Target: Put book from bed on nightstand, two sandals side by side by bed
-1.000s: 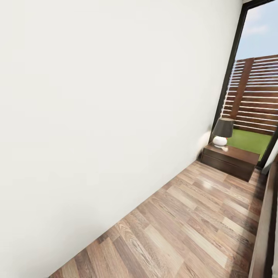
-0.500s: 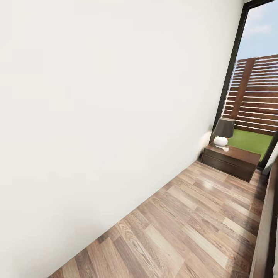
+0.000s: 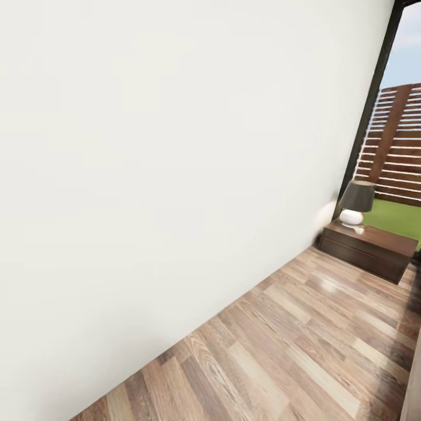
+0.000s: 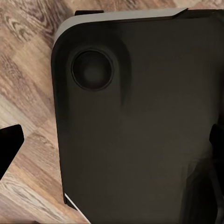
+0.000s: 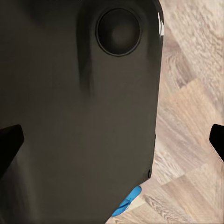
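A low dark brown nightstand (image 3: pixel 374 248) with two drawers stands on the wood floor against the white wall, at the right of the head view beside the tall window. One end of a bright blue sandal (image 5: pixel 129 200) peeks out from under the robot's dark base in the right wrist view. My left gripper (image 4: pixel 112 144) hangs open over the base and the floor, its dark fingertips (image 4: pixel 9 147) far apart with nothing between them. My right gripper (image 5: pixel 112 140) is open too, also with nothing in it. The book is out of view.
A lamp (image 3: pixel 355 204) with a dark shade and a white round foot stands on the nightstand. The white wall (image 3: pixel 164 164) takes up the left and middle. The plank floor (image 3: pixel 304 345) runs along it. A brown sliver (image 3: pixel 415 386) at the lower right border is too narrow to identify.
The whole head view has shifted: nightstand, lamp and window frame now sit further right and slightly lower in the picture, so the camera moved. No object has moved.
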Controlling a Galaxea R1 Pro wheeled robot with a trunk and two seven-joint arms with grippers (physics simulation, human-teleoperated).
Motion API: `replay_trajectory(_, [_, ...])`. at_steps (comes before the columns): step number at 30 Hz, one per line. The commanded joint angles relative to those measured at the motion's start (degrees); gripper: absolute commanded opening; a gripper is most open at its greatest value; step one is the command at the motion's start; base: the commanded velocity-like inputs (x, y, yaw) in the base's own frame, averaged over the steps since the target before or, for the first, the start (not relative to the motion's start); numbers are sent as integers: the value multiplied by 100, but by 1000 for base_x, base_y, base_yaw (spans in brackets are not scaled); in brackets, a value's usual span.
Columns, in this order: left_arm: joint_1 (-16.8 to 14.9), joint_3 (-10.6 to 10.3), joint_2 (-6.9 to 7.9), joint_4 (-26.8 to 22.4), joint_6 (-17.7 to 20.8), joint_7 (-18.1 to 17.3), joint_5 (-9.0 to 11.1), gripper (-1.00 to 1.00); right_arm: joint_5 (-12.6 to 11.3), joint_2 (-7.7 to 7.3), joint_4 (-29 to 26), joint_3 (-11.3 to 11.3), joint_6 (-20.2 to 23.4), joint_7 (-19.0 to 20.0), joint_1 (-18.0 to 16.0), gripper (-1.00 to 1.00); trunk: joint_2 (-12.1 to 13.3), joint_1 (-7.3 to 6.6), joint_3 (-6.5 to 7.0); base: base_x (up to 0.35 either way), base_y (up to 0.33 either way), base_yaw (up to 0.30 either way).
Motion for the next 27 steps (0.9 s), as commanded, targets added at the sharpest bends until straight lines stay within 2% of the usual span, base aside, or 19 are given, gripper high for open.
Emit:
replay_trajectory(1, [-1, -1, -1, -3, -1, -1, 0, 100, 0, 0, -2, 0, 0, -6, 1, 100, -2, 0, -4, 0, 0, 286])
replay_trajectory(27, [-1, -1, -1, -3, -1, -1, 0, 100, 0, 0, -7, -17, 0, 3, 1, 100, -2, 0, -4, 0, 0, 292])
